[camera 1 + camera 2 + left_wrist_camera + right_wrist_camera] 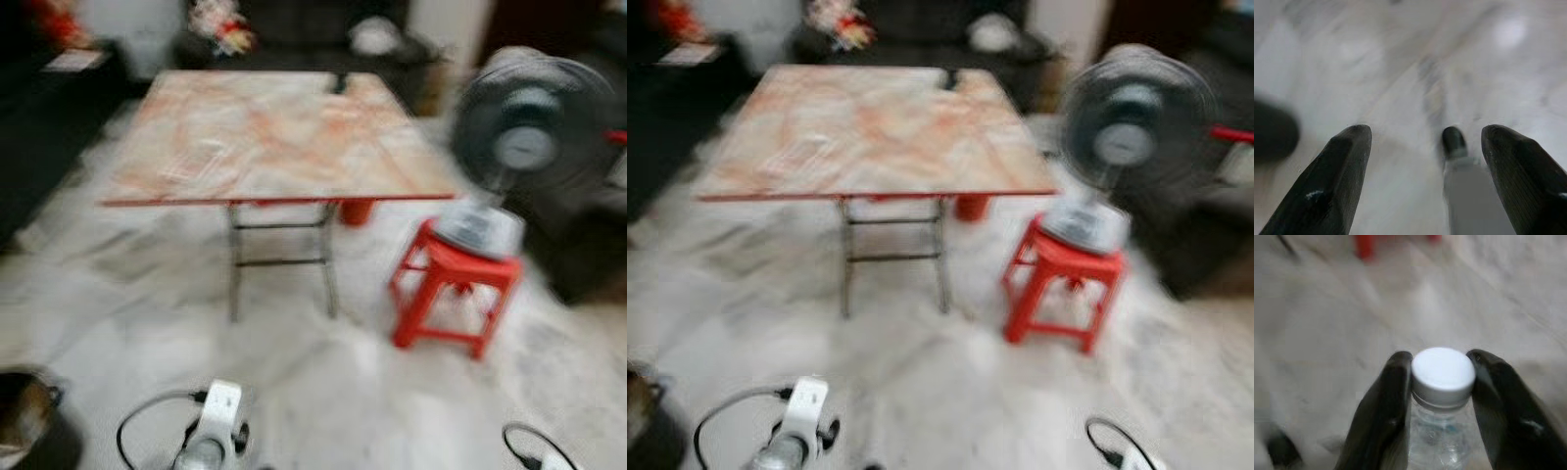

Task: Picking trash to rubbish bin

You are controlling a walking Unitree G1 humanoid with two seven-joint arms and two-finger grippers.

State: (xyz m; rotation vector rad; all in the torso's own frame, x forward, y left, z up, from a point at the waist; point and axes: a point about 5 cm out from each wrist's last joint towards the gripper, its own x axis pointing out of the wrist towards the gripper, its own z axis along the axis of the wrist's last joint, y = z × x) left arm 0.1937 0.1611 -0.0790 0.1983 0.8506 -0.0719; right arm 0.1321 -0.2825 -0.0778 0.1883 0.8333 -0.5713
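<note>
In the right wrist view my right gripper (1439, 356) is shut on the neck of a clear plastic bottle (1437, 435) with a white cap (1443, 372), held above the pale marble floor. My left gripper (1425, 134) is open over the same floor with nothing between its fingers. A dark round bin (20, 416) stands on the floor at my near left, close to my left arm (211, 431). The head views are blurred.
A folding table (274, 137) with a red-edged marbled top stands ahead. To its right a fan (529, 127) sits on a red plastic stool (451, 284). Dark furniture lines the far wall and both sides. Open floor lies between me and the table.
</note>
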